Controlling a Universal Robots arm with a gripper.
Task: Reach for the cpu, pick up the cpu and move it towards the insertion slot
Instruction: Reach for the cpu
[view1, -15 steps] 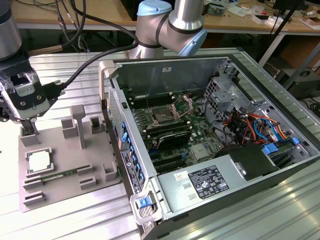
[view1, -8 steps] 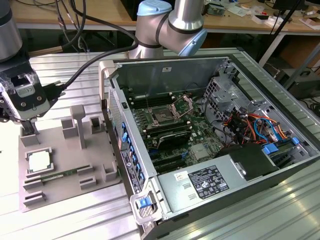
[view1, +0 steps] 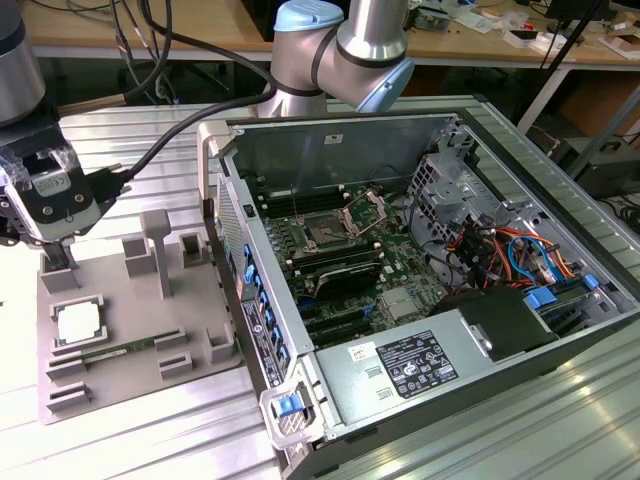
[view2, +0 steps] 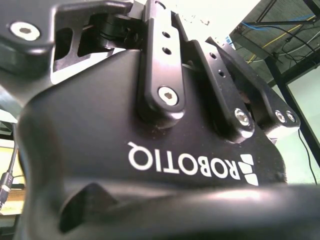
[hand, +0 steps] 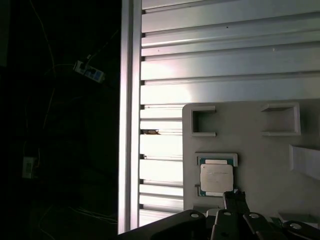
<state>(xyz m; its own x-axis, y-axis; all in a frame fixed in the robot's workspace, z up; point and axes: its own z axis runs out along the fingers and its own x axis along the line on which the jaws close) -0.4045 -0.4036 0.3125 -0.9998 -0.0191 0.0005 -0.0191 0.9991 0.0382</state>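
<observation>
The cpu (view1: 80, 322) is a small whitish-silver square lying flat in a recess at the exterior view's left end of the grey fixture plate (view1: 125, 300). My gripper (view1: 58, 262) hangs just above and slightly behind it, not touching it. In the first wrist view the cpu (hand: 216, 178) lies in its pocket on the plate (hand: 260, 145), with my gripper's dark tip (hand: 234, 197) right beside its edge. The gripper's black body (view2: 150, 145) looms close in the second wrist view. The insertion slot (view1: 325, 235) sits in the green motherboard, its bracket lifted.
An open computer case (view1: 420, 270) stands at the exterior view's right on a ribbed aluminium table (view1: 150, 430). A green memory stick (view1: 110, 352) lies on the plate beside upright grey posts (view1: 158, 250). A finned heatsink (view1: 400, 305) and cables (view1: 510, 250) are inside the case.
</observation>
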